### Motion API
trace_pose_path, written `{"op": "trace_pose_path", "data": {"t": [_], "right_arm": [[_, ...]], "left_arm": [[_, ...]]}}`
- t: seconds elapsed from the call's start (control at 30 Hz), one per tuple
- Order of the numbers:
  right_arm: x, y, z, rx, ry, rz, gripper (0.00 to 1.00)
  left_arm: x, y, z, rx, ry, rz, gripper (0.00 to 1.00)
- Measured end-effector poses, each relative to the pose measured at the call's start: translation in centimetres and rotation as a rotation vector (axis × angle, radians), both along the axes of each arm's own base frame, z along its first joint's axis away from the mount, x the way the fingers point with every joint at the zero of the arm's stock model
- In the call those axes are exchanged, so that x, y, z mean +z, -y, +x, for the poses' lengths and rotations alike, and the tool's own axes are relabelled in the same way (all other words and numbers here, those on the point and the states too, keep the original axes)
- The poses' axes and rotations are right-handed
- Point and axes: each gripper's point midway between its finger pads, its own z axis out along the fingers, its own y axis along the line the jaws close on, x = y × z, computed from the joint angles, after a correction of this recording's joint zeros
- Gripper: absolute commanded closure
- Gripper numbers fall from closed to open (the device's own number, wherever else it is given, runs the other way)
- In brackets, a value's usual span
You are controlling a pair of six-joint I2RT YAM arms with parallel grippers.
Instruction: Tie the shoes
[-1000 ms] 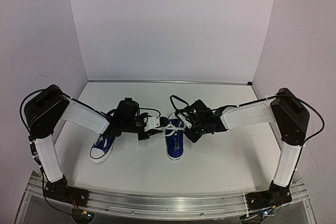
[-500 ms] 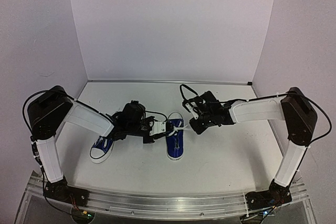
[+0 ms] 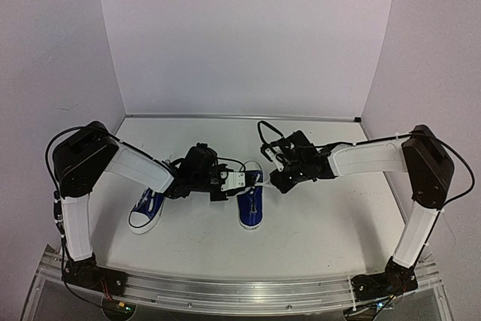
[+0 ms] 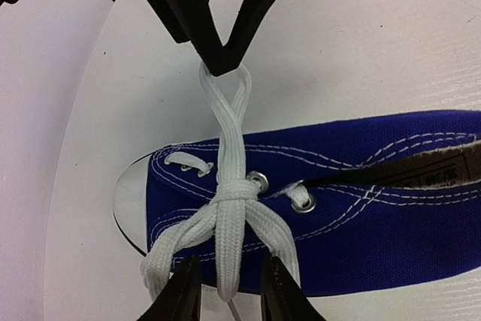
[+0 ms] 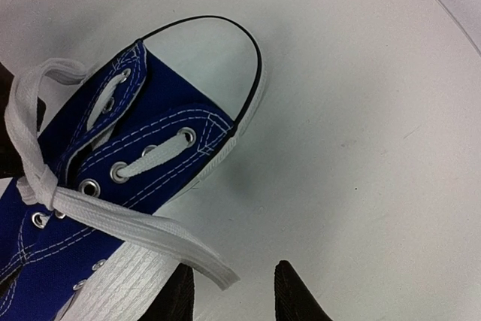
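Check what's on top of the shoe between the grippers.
A knot of white laces sits over the front eyelets of the shoe. One loop reaches the right gripper; other strands run to the left gripper. What lies under the knot is covered.

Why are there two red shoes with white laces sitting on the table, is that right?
Not quite. The shoes are blue, not red. The top external view shows one shoe and the other shoe, both blue, on the table. The white laces show best in the left wrist view.
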Motion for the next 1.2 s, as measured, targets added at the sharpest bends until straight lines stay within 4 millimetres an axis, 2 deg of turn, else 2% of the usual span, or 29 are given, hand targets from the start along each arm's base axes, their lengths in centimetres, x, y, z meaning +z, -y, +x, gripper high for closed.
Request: {"op": "trace_pose_path", "data": {"t": [0.17, 0.37, 0.43, 0.6, 0.63, 0.87, 1.2], "right_arm": [[-0.6, 0.1, -0.1, -0.009, -0.015, -0.003, 0.62], [-2.3, 0.3, -0.2, -0.016, -0.041, -0.032, 0.61], [-2.8, 0.4, -0.2, -0.02, -0.048, -0.04, 0.62], [-3.4, 0.7, -0.2, -0.036, -0.056, -0.052, 0.63], [-3.5, 0.8, -0.1, -0.043, -0.055, -0.053, 0.63], [-3.3, 1.1, 0.6, -0.081, -0.049, -0.029, 0.65], [-2.9, 0.1, 0.9, -0.072, -0.066, 0.062, 0.65]], "left_arm": [[0.0, -0.2, 0.3, 0.014, 0.015, 0.01, 0.65], [-0.7, -0.3, 0.5, 0.013, 0.028, 0.034, 0.74], [-0.9, -0.3, 0.6, 0.016, 0.031, 0.041, 0.79], [-0.6, -0.1, 1.0, 0.018, 0.051, 0.042, 0.99], [-0.5, -0.1, 1.1, 0.021, 0.054, 0.042, 1.0], [-0.5, -0.5, 1.4, 0.041, 0.059, 0.048, 1.0], [0.0, -1.7, 1.7, 0.068, 0.049, 0.043, 1.0]]}}
